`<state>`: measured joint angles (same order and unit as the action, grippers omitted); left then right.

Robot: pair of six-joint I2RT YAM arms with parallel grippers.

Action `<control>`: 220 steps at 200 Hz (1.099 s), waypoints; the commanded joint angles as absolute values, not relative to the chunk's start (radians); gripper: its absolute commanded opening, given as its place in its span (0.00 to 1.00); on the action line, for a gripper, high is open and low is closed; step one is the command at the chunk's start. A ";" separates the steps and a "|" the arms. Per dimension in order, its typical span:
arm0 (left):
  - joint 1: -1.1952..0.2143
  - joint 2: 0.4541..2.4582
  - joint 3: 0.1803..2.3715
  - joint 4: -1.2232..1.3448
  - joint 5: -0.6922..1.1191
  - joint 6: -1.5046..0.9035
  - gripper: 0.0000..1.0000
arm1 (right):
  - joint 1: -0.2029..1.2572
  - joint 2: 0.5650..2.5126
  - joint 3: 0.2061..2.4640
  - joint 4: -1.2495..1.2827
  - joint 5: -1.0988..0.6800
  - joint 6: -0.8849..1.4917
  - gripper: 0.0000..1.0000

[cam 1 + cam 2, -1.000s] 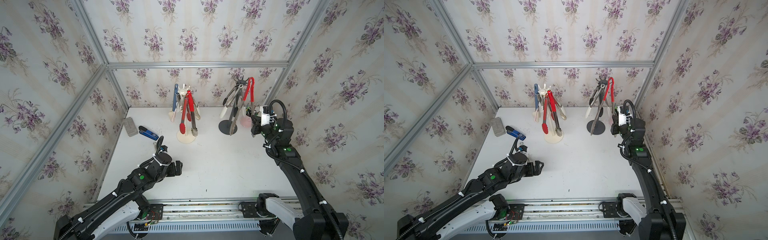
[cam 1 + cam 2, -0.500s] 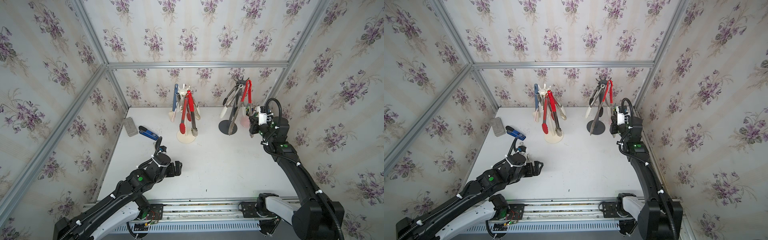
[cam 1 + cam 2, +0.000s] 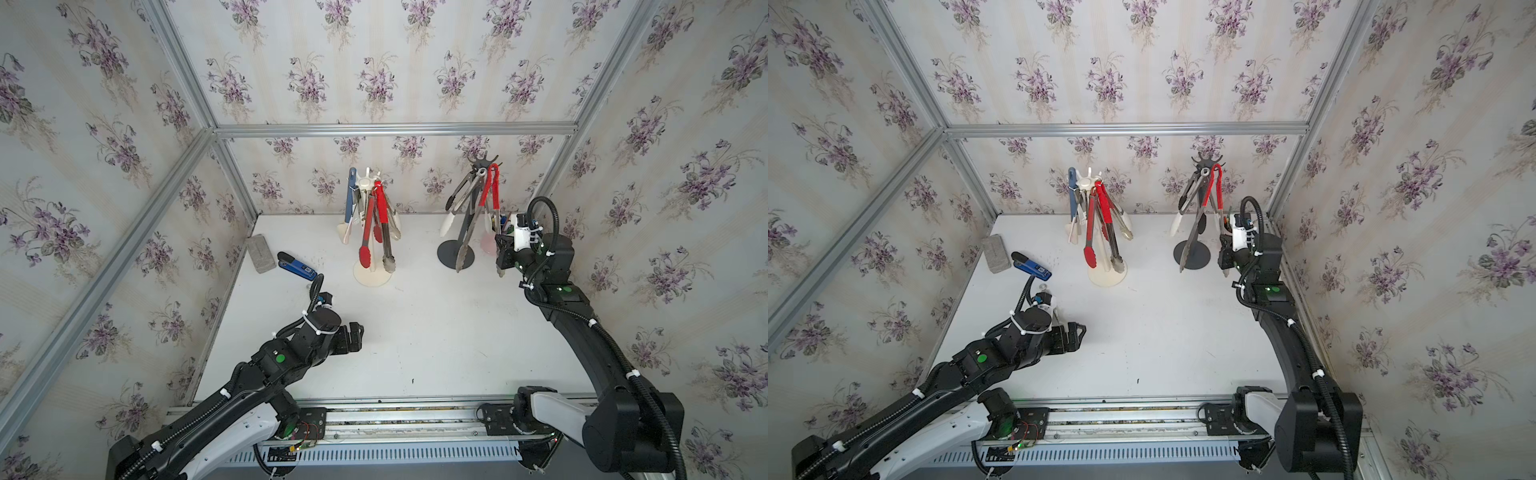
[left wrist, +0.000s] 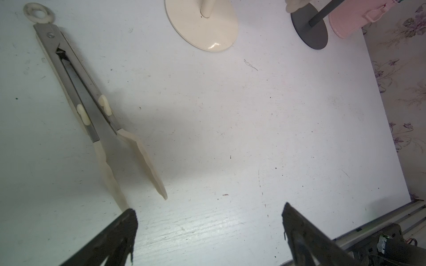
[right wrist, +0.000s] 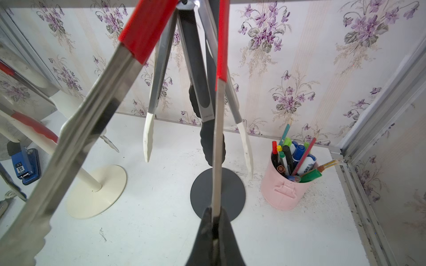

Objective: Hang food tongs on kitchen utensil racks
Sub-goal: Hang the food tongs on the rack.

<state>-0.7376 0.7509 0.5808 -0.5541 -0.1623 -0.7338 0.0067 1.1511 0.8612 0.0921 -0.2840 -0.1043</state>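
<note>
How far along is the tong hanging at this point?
Done: several tongs hang on the white rack and the dark rack. In hand: the right pincer is shut on one arm of the red-handled tongs, whose top looks hooked on the dark rack already. Left: cream-tipped tongs lie on the table by the open left pincer, not yet picked up.

We hold our left gripper (image 4: 208, 208) low, jaws wide apart; our right gripper (image 5: 213, 217) reaches far out, pinched tight.
</note>
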 commanded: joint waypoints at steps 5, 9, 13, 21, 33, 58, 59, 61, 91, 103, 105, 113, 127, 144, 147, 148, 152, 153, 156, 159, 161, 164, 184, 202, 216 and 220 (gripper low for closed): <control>-0.737 0.752 0.581 -0.545 -0.183 -0.749 0.99 | 0.008 1.152 0.849 0.133 -0.301 -0.110 0.00; -0.736 0.753 0.580 -0.545 -0.182 -0.749 0.99 | 0.008 1.152 0.846 0.134 -0.301 -0.110 0.00; -0.736 0.752 0.580 -0.546 -0.184 -0.749 0.99 | 0.008 1.151 0.843 0.136 -0.301 -0.110 0.00; -0.737 0.752 0.580 -0.545 -0.184 -0.748 0.99 | 0.008 1.149 0.838 0.139 -0.300 -0.110 0.00; -0.736 0.752 0.582 -0.545 -0.184 -0.747 0.99 | 0.008 1.149 0.835 0.142 -0.301 -0.112 0.00; -0.737 0.753 0.580 -0.545 -0.184 -0.747 0.99 | 0.007 1.146 0.826 0.146 -0.297 -0.117 0.00; -0.737 0.753 0.580 -0.545 -0.184 -0.747 0.99 | 0.008 1.145 0.825 0.146 -0.296 -0.117 0.00; -0.738 0.753 0.581 -0.545 -0.184 -0.747 0.99 | 0.008 1.145 0.825 0.146 -0.296 -0.117 0.00; -0.736 0.753 0.578 -0.546 -0.185 -0.750 0.99 | 0.008 1.147 0.816 0.148 -0.299 -0.118 0.00; -0.737 0.753 0.579 -0.545 -0.186 -0.750 0.99 | 0.008 1.147 0.813 0.153 -0.296 -0.116 0.00; -0.737 0.755 0.579 -0.546 -0.186 -0.750 0.99 | 0.008 1.147 0.813 0.155 -0.296 -0.115 0.00; -0.737 0.756 0.580 -0.545 -0.186 -0.750 0.99 | 0.008 1.150 0.811 0.156 -0.296 -0.113 0.02; -0.736 0.758 0.579 -0.546 -0.186 -0.751 0.99 | 0.008 1.153 0.812 0.158 -0.296 -0.110 0.04; -0.737 0.759 0.579 -0.546 -0.187 -0.754 0.99 | 0.008 1.157 0.810 0.162 -0.297 -0.106 0.06; -0.736 0.759 0.578 -0.546 -0.187 -0.756 0.99 | 0.008 1.157 0.809 0.163 -0.296 -0.106 0.06; -0.736 0.759 0.578 -0.547 -0.187 -0.756 0.99 | 0.008 1.157 0.809 0.163 -0.296 -0.105 0.06; -0.737 0.759 0.578 -0.546 -0.187 -0.758 0.99 | 0.008 1.157 0.809 0.163 -0.296 -0.104 0.07; -0.737 0.759 0.578 -0.546 -0.187 -0.758 0.99 | 0.008 1.157 0.808 0.164 -0.296 -0.104 0.07; -0.736 0.759 0.579 -0.547 -0.188 -0.759 0.99 | 0.008 1.157 0.807 0.164 -0.296 -0.103 0.08; -0.737 0.760 0.579 -0.545 -0.189 -0.760 0.99 | 0.008 1.157 0.807 0.165 -0.295 -0.103 0.09; -0.737 0.761 0.579 -0.547 -0.189 -0.761 0.99 | 0.008 1.157 0.807 0.166 -0.295 -0.102 0.10; -0.737 0.760 0.578 -0.546 -0.190 -0.763 0.99 | 0.008 1.157 0.805 0.166 -0.295 -0.101 0.10; -0.736 0.763 0.577 -0.548 -0.197 -0.776 0.99 | 0.007 1.154 0.806 0.168 -0.294 -0.098 0.22; -0.735 0.773 0.580 -0.552 -0.201 -0.791 0.99 | 0.008 1.152 0.807 0.170 -0.287 -0.089 0.32; -0.733 0.789 0.585 -0.560 -0.204 -0.800 0.99 | 0.008 1.149 0.807 0.173 -0.278 -0.079 0.43; -0.734 0.794 0.587 -0.564 -0.205 -0.804 0.99 | 0.008 1.149 0.807 0.173 -0.277 -0.078 0.44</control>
